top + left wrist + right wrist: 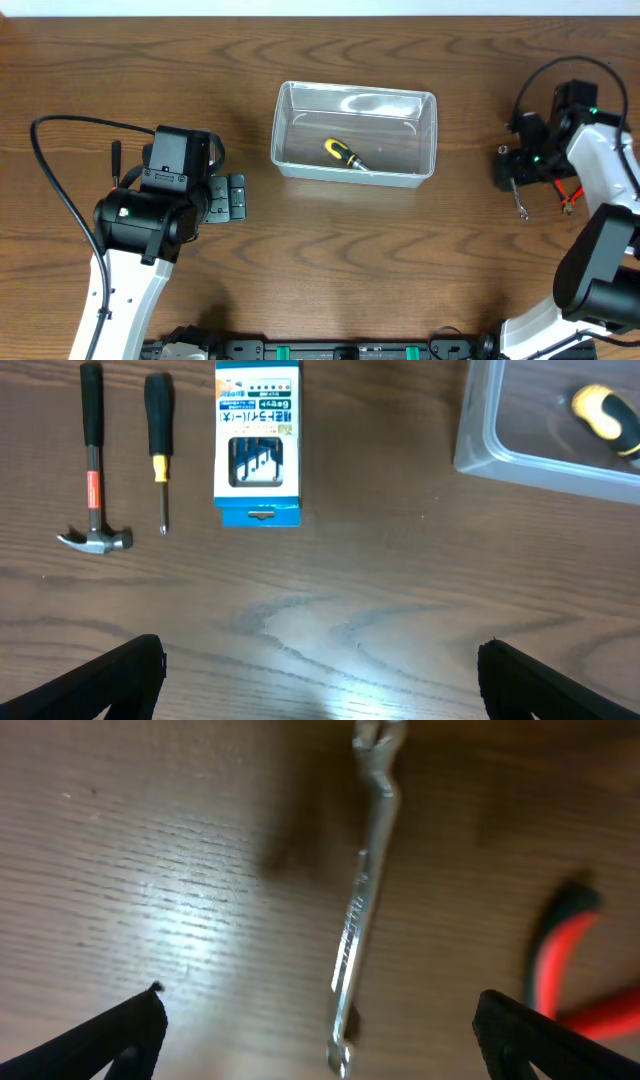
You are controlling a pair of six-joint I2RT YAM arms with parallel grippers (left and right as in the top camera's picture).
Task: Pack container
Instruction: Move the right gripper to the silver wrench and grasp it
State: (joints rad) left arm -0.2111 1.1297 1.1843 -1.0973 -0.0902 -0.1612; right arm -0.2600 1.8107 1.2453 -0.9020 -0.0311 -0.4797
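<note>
The right hand [320, 1005] hangs spread wide over the thin wrench [360, 910] lying flat on the worktop [150, 60] — I reckon the grip could skate off so slim a bar, or knock the red-handled pliers [560, 970] nearby. The left hand [320, 655] is open too, and the container [352, 176] sits mid-worktop, one screwdriver [340, 152] inside.

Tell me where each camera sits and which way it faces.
Overhead: above the table, facing straight down at the container, the left arm and the right arm.
Left wrist: on the left arm, facing down at the hammer, the blue-and-white box and the container's corner; the open left fingers show at the bottom.
Right wrist: on the right arm, above the wrench and red pliers; the open right fingers show at the bottom.
Shared: overhead and left wrist both show the yellow-handled screwdriver inside the container.
</note>
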